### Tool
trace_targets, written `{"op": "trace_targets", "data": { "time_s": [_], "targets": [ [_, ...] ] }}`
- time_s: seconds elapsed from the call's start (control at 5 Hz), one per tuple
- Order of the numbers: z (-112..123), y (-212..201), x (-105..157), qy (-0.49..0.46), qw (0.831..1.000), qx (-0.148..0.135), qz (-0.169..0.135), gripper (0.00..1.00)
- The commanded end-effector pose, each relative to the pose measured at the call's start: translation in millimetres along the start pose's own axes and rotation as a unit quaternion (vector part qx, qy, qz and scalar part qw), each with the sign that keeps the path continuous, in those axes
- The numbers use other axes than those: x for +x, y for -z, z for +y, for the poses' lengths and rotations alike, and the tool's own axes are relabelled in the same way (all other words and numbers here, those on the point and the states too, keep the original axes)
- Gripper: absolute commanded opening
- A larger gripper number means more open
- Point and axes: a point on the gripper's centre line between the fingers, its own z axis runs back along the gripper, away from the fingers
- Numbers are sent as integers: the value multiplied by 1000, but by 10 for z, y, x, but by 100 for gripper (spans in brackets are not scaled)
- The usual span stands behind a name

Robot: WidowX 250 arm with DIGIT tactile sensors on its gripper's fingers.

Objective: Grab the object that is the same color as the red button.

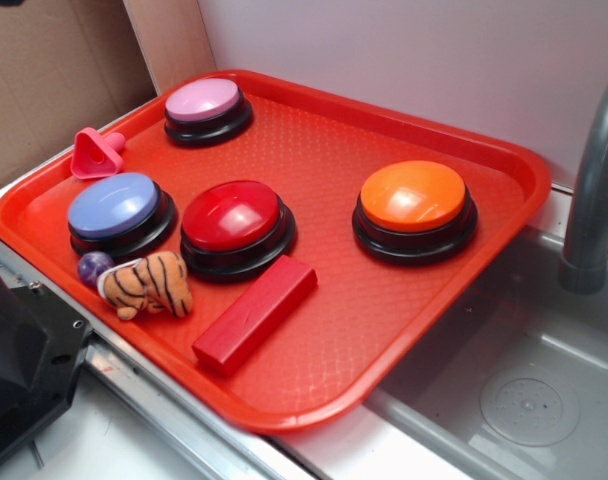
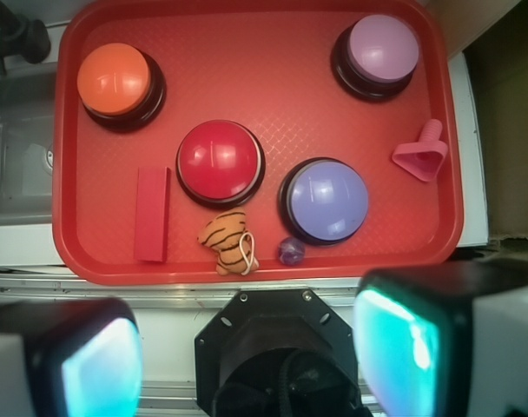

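Note:
The object, a glossy red rectangular block [image 1: 255, 313] [image 2: 152, 214], lies flat on the red tray [image 1: 334, 160] [image 2: 264, 78], close to its front rim. It sits just beside the dark-red dome button [image 1: 234, 222] [image 2: 220, 162], not touching it. In the wrist view my gripper [image 2: 247, 356] is open, its two fingers wide apart with nothing between them. It hovers high above the robot's black base [image 2: 273, 347], outside the tray's near edge and well away from the block. The gripper does not show in the exterior view.
The tray also holds an orange button [image 1: 414, 205], a pink button [image 1: 206, 107], a blue-violet button [image 1: 117, 210], a pink funnel toy [image 1: 94, 152], a small tiger plush [image 1: 149, 283] and a purple marble [image 1: 93, 267]. A steel sink [image 1: 524, 390] and grey faucet [image 1: 594, 190] lie to the right.

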Motion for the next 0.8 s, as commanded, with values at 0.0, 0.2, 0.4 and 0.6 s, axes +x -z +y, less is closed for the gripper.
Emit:
{"op": "trace_targets", "data": {
  "time_s": [0.0,0.2,0.4,0.6],
  "targets": [
    [0,0,0,0,1000,0,0,100],
    [-104,125,40,-4,1000,8,-10,100],
    [-253,329,60,-8,1000,-8,-4,100],
    [-384,566,94,-43,999,-14,-11,100]
  ]
}}
